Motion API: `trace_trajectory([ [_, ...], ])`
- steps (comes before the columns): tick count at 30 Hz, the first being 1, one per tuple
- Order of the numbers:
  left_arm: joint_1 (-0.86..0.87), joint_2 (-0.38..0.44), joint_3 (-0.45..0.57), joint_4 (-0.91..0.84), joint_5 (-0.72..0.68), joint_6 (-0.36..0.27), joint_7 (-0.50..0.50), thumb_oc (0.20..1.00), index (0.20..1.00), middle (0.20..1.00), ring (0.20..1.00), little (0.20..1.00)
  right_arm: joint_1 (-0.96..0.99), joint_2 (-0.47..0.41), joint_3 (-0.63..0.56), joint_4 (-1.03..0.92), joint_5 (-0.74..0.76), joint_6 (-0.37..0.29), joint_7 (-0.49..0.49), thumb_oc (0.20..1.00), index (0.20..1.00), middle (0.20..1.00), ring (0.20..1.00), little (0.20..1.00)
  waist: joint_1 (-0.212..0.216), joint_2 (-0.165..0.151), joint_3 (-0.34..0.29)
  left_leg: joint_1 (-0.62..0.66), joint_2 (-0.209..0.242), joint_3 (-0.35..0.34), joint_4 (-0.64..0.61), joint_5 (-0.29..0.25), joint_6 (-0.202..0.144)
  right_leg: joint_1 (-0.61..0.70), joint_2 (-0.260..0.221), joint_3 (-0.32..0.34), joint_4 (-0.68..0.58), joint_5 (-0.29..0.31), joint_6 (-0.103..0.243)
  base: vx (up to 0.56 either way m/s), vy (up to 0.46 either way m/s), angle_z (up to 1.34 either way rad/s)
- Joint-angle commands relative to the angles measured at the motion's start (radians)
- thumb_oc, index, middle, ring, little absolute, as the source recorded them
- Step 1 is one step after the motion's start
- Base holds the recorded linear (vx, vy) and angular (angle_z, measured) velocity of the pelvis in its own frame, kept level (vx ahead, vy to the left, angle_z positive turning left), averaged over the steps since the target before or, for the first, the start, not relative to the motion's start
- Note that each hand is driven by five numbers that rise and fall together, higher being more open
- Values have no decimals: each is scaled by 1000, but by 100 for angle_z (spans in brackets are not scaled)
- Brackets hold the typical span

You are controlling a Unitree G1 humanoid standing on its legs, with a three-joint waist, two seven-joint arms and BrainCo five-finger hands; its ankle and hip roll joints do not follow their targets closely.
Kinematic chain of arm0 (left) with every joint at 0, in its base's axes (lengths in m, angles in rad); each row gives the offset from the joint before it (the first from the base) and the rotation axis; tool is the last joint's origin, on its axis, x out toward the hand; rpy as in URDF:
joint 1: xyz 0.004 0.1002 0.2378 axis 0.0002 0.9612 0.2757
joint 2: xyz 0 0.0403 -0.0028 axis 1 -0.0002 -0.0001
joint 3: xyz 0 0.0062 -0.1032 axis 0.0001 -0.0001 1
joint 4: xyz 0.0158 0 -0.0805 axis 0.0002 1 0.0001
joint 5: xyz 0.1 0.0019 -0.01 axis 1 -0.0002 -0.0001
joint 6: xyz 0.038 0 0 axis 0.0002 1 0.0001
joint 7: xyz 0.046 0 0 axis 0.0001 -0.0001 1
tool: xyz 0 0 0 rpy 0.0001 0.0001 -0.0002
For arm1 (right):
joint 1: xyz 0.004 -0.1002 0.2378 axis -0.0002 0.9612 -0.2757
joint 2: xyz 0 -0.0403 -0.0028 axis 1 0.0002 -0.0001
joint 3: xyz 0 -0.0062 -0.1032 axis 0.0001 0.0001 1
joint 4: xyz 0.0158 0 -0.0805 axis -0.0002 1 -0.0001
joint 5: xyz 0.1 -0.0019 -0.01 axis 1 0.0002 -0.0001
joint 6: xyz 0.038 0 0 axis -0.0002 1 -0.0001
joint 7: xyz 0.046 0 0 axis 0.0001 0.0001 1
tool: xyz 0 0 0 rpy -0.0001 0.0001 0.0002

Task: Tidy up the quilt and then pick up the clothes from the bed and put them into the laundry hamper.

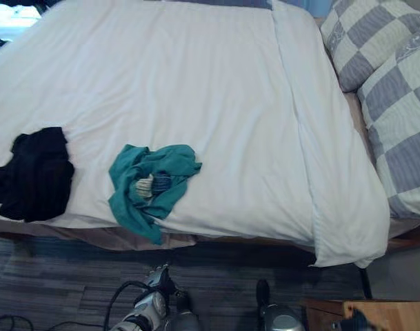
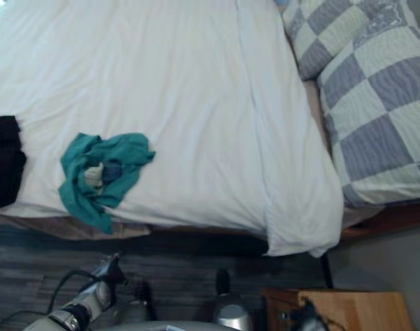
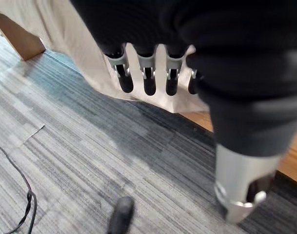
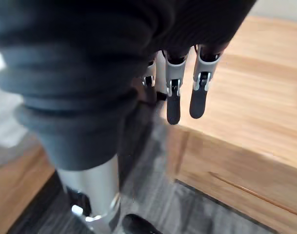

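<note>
**A:** Left wrist view first: your left hand (image 3: 153,73) hangs low over the grey floor (image 3: 89,161) beside the bed, fingers straight and apart, holding nothing. Your right hand (image 4: 185,92) is the same, fingers relaxed and empty, hovering just beside a wooden nightstand (image 4: 246,122).

**B:** And the clothes?

**A:** Both lie on the bed near its front edge. I count 2 garments: 1 teal garment (image 1: 154,183), crumpled, with 2 small ribbed pieces, one cream and one blue, lying in its folds, and 1 black garment (image 1: 34,172) to its left, well apart from it. The teal one droops slightly over the edge.

**B:** The quilt?

**A:** 1 white quilt (image 1: 196,89) is spread fairly flat under them, with a long fold running down its right side and a corner hanging off the bed. Beyond that, 2 checked pillows (image 1: 396,89) sit at the far right. You won't find the hamper in these views.

**B:** What could trip you up?

**A:** I'd judge 3 risks. If you pinch the teal garment too deep, you may catch the quilt with it and drag the quilt out of shape. If you grab only its overhanging tail, the rest could slide to the floor. And your right hand sits close to the nightstand, so a quick lift could knock it.
</note>
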Motion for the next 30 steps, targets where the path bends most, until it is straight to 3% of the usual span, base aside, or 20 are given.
trace_trajectory([
  [1,15,32,-4,6,-20,-1,27,1000,1000,1000,1000,1000,9,4,29,4,-52,4,6,1000,1000,1000,1000,1000,15,7,-24,37,60,-23,-110,79,-31,-41,-154,-9,107,-107,160,121,609,60],
  [4,7,24,-22,15,-8,5,18,1000,1000,1000,1000,1000,16,29,26,24,-64,15,11,1000,1000,1000,1000,1000,17,-4,-27,18,21,-31,-80,26,-40,-29,-210,-13,130,-35,160,84,503,47],
  [5,10,32,2,25,-26,14,15,1000,1000,1000,1000,1000,-17,54,35,35,-57,25,11,1000,1000,1000,1000,1000,37,-27,-9,17,-37,8,-27,-36,2,-61,-292,-88,195,101,157,31,564,24],
  [6,18,35,13,25,-27,14,15,1000,1000,1000,1000,1000,-25,69,42,27,-40,18,10,1000,1000,1000,1000,1000,49,-21,0,27,-46,44,-20,-48,19,-70,-304,-162,237,79,133,74,754,3],
  [7,26,38,20,26,-33,13,11,1000,1000,1000,1000,1000,-34,80,52,20,-29,14,13,1000,1000,1000,1000,1000,47,-18,1,38,-60,66,-26,-49,34,-81,-278,-193,282,46,117,97,582,-26],
  [11,51,63,23,47,7,29,-20,1000,1000,1000,1000,1000,-48,108,126,-43,-33,-16,24,1000,1000,1000,1000,1000,26,-8,20,89,-145,127,-77,-34,74,-146,19,-175,324,-119,90,111,450,-44],
  [13,56,72,33,54,14,32,-28,1000,1000,1000,1000,1000,-59,99,152,-81,-40,-30,19,1000,1000,1000,1000,1000,21,-3,31,110,-200,144,-64,-71,88,-164,84,-204,301,-146,73,178,367,-15],
  [14,70,65,47,55,20,24,-28,1000,1000,1000,1000,1000,-57,78,147,-111,-35,-31,18,1000,1000,1000,1000,1000,8,5,37,105,-247,127,53,-125,91,-104,103,-164,219,-185,21,208,285,22],
  [15,70,65,47,55,20,24,-28,1000,1000,1000,1000,1000,-56,78,147,-111,-34,-31,18,1000,1000,1000,1000,1000,7,6,40,105,-245,126,60,-129,91,-100,105,-165,216,-184,21,203,318,50],
  [16,92,50,67,46,-3,15,-23,1000,1000,1000,1000,1000,-70,56,157,-132,-32,-27,18,1000,1000,1000,1000,1000,21,13,69,-23,-244,123,373,-26,2,-56,109,-116,169,-202,-34,33,138,64],
  [17,92,50,67,46,-3,15,-23,1000,1000,1000,1000,1000,-71,56,156,-132,-32,-27,18,1000,1000,1000,1000,1000,18,14,63,-35,-243,121,379,-24,2,-63,109,-119,167,-198,-35,40,236,66],
  [18,90,41,83,31,-33,15,-7,1000,1000,1000,1000,1000,-80,48,163,-138,-34,-23,9,1000,1000,1000,1000,1000,34,15,88,-88,-228,112,513,37,-62,-36,100,-126,152,-211,-44,1,155,19],
  [19,76,46,85,8,-62,16,15,1000,1000,1000,1000,1000,-88,43,166,-121,-30,-22,0,1000,1000,1000,1000,1000,39,5,108,-145,-218,86,602,46,-72,-32,88,-108,151,-204,-51,81,265,-24],
  [21,62,38,93,-2,-87,6,35,1000,1000,1000,1000,1000,-105,43,167,-95,-46,-19,-2,1000,1000,1000,1000,1000,35,13,97,-149,-151,84,559,20,-34,-16,59,-107,122,-194,-18,150,338,-46],
  [23,44,27,87,-16,-100,-5,50,1000,1000,1000,1000,1000,-142,24,210,-106,-112,-17,16,1000,1000,1000,1000,1000,27,37,71,-75,-50,95,332,-1,4,-29,-4,-90,113,-191,34,209,700,-21],
  [24,21,38,48,-27,-72,-20,54,1000,1000,1000,1000,1000,-158,20,303,-145,-205,-39,46,1000,1000,1000,1000,1000,44,49,54,-24,27,57,61,40,9,-41,-62,-69,119,-192,83,327,1163,-34],
  [25,-21,39,0,-24,-63,-22,68,1000,1000,1000,1000,1000,-165,25,340,-140,-218,-45,56,1000,1000,1000,1000,1000,54,50,42,-11,106,-54,-63,111,-27,-40,-120,-28,134,-192,123,258,938,-32],
  [26,-22,38,0,-24,-63,-22,68,1000,1000,1000,1000,1000,-166,25,340,-139,-218,-46,56,1000,1000,1000,1000,1000,54,51,40,-12,107,-54,-68,116,-27,-43,-119,-28,133,-189,122,319,956,-28],
  [27,-27,23,-20,-18,-71,-30,75,1000,1000,1000,1000,1000,-173,43,329,-142,-203,-51,60,1000,1000,1000,1000,1000,62,45,25,1,101,-151,-42,57,-52,-40,-161,6,143,-162,155,158,461,-25],
  [30,-53,-7,-48,-21,-63,-23,64,1000,1000,1000,1000,1000,-174,67,294,-137,-195,-34,60,1000,1000,1000,1000,1000,43,26,17,-2,53,-115,9,-25,-73,-45,-220,7,149,-54,160,198,667,-58],
])
